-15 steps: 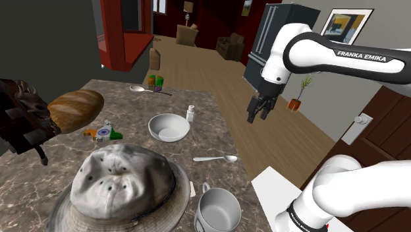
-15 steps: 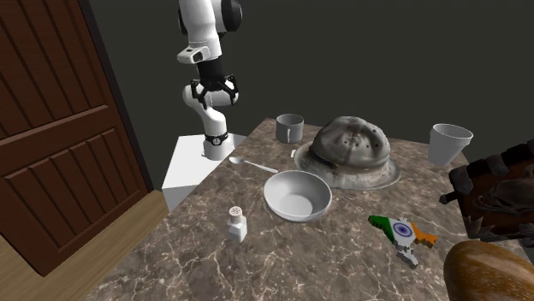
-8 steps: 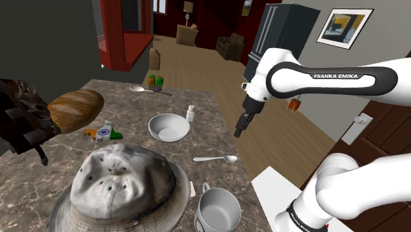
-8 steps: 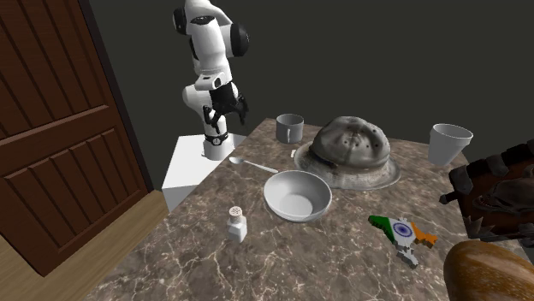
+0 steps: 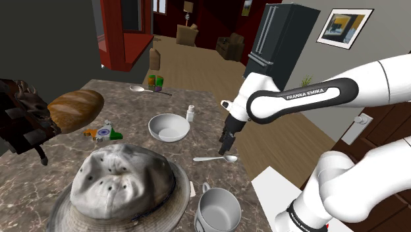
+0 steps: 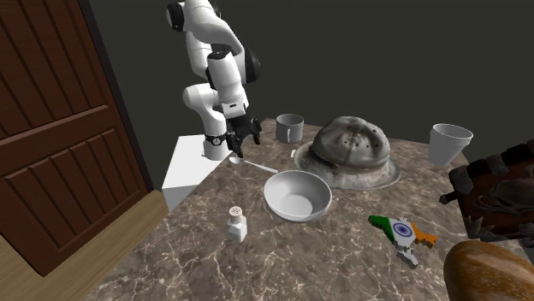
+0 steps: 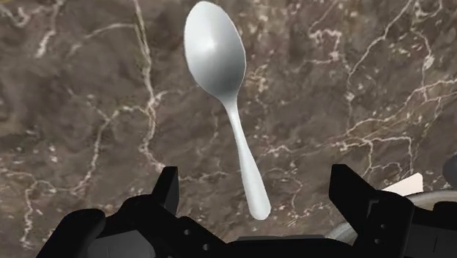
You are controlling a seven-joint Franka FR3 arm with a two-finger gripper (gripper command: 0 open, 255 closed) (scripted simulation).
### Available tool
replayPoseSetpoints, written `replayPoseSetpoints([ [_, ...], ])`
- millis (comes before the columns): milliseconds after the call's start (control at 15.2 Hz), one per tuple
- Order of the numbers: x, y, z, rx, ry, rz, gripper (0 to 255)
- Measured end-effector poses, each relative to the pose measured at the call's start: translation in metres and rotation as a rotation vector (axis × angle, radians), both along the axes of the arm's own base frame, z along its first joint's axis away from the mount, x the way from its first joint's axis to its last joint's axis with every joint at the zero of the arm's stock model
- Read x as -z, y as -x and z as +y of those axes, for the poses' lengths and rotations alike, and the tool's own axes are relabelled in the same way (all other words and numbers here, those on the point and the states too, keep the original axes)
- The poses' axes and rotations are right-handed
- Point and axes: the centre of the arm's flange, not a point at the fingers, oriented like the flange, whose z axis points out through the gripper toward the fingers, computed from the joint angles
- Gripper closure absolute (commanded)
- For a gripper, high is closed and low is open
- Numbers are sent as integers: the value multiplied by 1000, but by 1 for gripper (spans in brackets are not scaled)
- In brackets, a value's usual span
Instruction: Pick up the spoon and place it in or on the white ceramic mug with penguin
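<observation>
A pale grey spoon (image 7: 223,80) lies flat on the brown marble table (image 5: 217,122), its bowl pointing away from the hand. In the shoulder view the spoon (image 5: 216,159) rests near the table's right edge, and my gripper (image 5: 224,146) hovers just above it. The gripper (image 7: 256,194) is open: the fingers (image 7: 167,187) stand wide apart on either side of the spoon's handle without touching it. A plain pale mug (image 5: 217,211) with a handle stands upright close to the stand; it is also the mug (image 6: 289,128) past the gripper (image 6: 238,150) and spoon (image 6: 248,162). No penguin shows on it.
A grey floppy hat (image 5: 122,181) lies beside the mug. A white bowl (image 5: 168,126) and a small shaker (image 5: 190,113) stand beyond the spoon. Farther off are a bread loaf (image 5: 76,109), a flag-coloured trinket (image 6: 404,233), a second spoon (image 5: 138,87) and a white cup (image 6: 449,143).
The arm has swung down and towards the table from high beyond its edge. The gripper now hangs low over the spoon. Nothing on the table has moved.
</observation>
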Motion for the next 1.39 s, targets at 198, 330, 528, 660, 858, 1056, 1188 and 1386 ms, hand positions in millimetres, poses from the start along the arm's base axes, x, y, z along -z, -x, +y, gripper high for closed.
replayPoseSetpoints([
  [198,20,-4,12,-71,-10,-24,0],
  [330,31,-4,14,-79,-11,-27,0],
  [528,46,-5,19,-81,-11,-28,0],
  [660,53,-6,19,-82,-11,-28,0],
  [858,54,-6,20,-82,-11,-29,0],
  [1056,55,-6,20,-82,-11,-29,255],
  [1188,55,-6,20,-82,-11,-29,255],
  [1386,55,-6,20,-82,-11,-29,255],
])
